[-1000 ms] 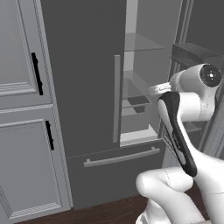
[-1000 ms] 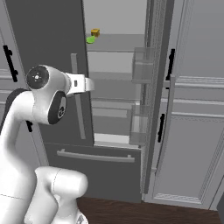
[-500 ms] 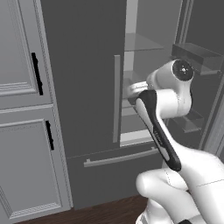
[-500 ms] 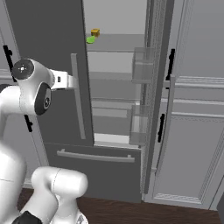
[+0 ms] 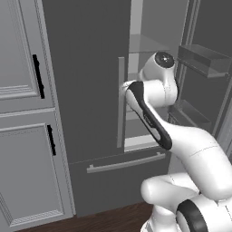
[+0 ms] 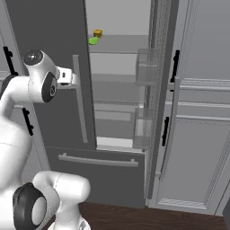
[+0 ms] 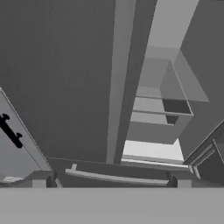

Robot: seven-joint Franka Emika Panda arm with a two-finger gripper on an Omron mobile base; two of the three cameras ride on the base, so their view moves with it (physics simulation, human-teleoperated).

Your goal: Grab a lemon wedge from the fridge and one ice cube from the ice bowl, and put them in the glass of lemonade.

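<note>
The fridge [image 5: 90,90] stands tall and dark grey ahead of the robot, its right door [image 6: 157,112] swung open and seen edge-on in the right base view, its left door [image 7: 61,78] shut; on an upper clear shelf [image 6: 121,44] inside lie a small yellow piece [image 6: 97,33] and, just beside it, a small green piece [image 6: 93,41], both too small to tell more; lower shelves sit pale and bare-looking, and clear door bins [image 6: 144,67] hang on the inner face of the open door, one above another; the long pale bar handle [image 5: 121,102] runs down the shut left door near its inner edge, and the lower drawer [image 5: 122,181] below carries its own horizontal bar handle [image 6: 97,160]; the claw [image 7: 111,181] is spread wide, its two grey fingertips [image 7: 39,178] far apart at the bottom of the hand view, holding nothing, aimed at the shut door and the bar handle; in the base views the white arm [image 5: 154,113] bends up before the fridge with its hand close to that handle; panelled grey cabinets [image 5: 22,113] with short black handles [image 5: 37,76] flank the fridge on both sides; a dark wooden floor [image 6: 148,218] runs below.
</note>
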